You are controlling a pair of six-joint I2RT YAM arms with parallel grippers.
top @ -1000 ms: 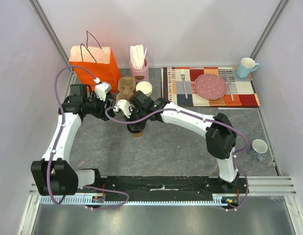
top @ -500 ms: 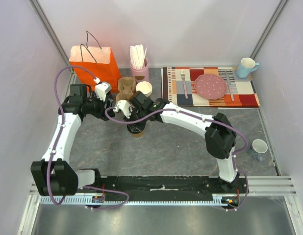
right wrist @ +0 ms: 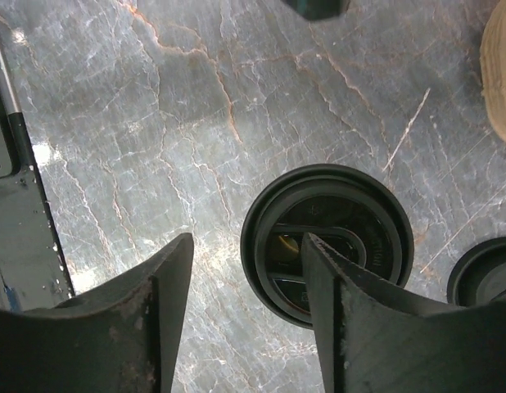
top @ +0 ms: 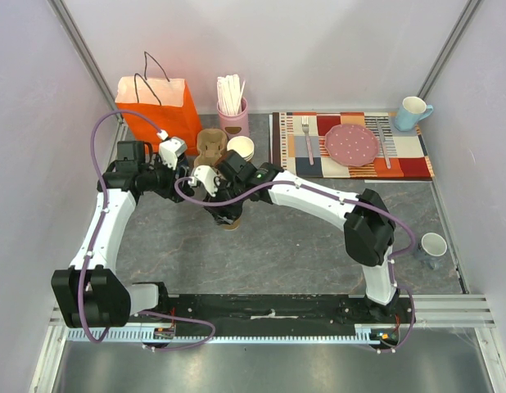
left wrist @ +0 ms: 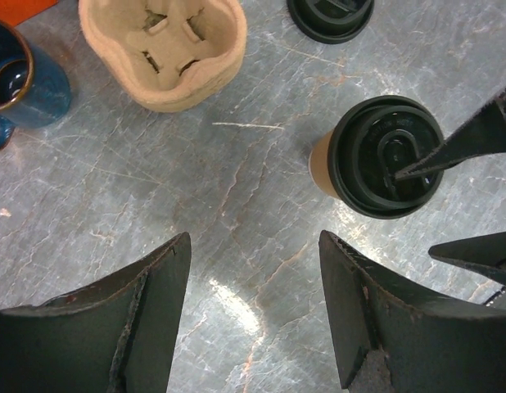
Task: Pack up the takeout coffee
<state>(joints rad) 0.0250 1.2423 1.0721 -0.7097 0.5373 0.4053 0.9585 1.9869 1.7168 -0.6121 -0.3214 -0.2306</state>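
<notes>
**Grey marbled table: lidded coffee under a spread right gripper**

Grey veined stone tabletop (top: 302, 246) carries everything, with pale walls around it. Left of its centre the takeout coffee (left wrist: 363, 155) stands upright, a brown paper cup under a round black lid.

The right gripper (right wrist: 246, 246) hangs over the takeout coffee with its jaws apart. One finger overlaps the lid's middle and the other sits off the rim, over bare stone. Whether the finger touches the lid cannot be told.

The left gripper (left wrist: 255, 246) is at the cup's 10 o'clock in the top view, also spread wide, holding nothing, with only table between its fingers.

- A loose black lid (left wrist: 331, 15) lies just beyond the cup.
- At 12 o'clock sits a moulded cardboard cup carrier (top: 210, 146), with stacked cream-rimmed paper cups (top: 241, 148) beside it.
- A dark blue mug (left wrist: 24, 82) stands near the carrier.
- An orange paper bag (top: 159, 110) is at 11 o'clock, and a pink holder of wooden stirrers (top: 233, 115) is right of it.
- A patchwork placemat (top: 408, 151) at 2 o'clock bears a pink plate (top: 351, 143).
- A grey mug (top: 433, 244) stands far off at 3 o'clock.
</notes>
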